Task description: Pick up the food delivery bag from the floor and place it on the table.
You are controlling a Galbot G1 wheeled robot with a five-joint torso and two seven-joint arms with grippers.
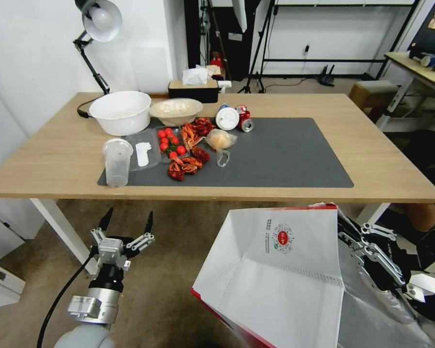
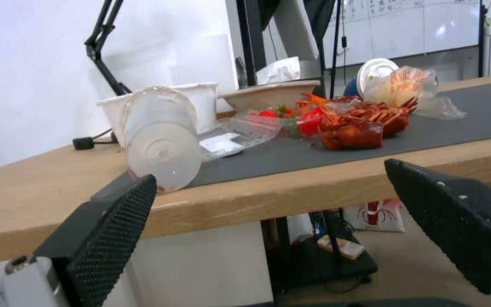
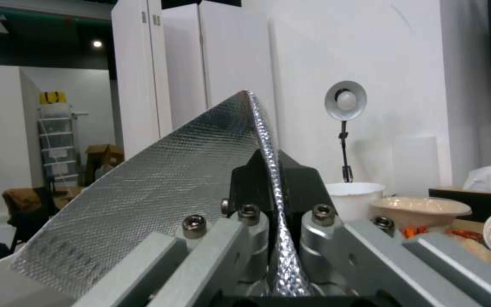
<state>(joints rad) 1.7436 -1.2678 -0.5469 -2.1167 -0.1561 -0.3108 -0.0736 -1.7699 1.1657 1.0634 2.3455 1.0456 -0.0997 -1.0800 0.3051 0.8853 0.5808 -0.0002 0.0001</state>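
Observation:
The food delivery bag (image 1: 275, 270), white with a round red logo and red edges, hangs tilted at the lower right of the head view, below the table's front edge. My right gripper (image 1: 346, 231) is shut on its upper right rim. In the right wrist view the silver foil lining (image 3: 160, 187) is pinched between that gripper's (image 3: 274, 183) black fingers. The table (image 1: 362, 140) has a light-wood top with a dark grey mat (image 1: 285, 154). My left gripper (image 1: 126, 223) hovers open over the floor (image 1: 178, 251), below the table's front left; its fingers (image 2: 115, 221) stand wide apart.
The mat's left half holds a white bowl (image 1: 120, 111), a clear cup (image 1: 117, 162), crayfish (image 1: 186, 164), tomatoes, a small plastic bag (image 1: 220, 140) and cans. A lamp (image 1: 99, 21) and tissue box stand behind. A white table leg (image 1: 63, 227) and drawers (image 1: 0, 280) are at left.

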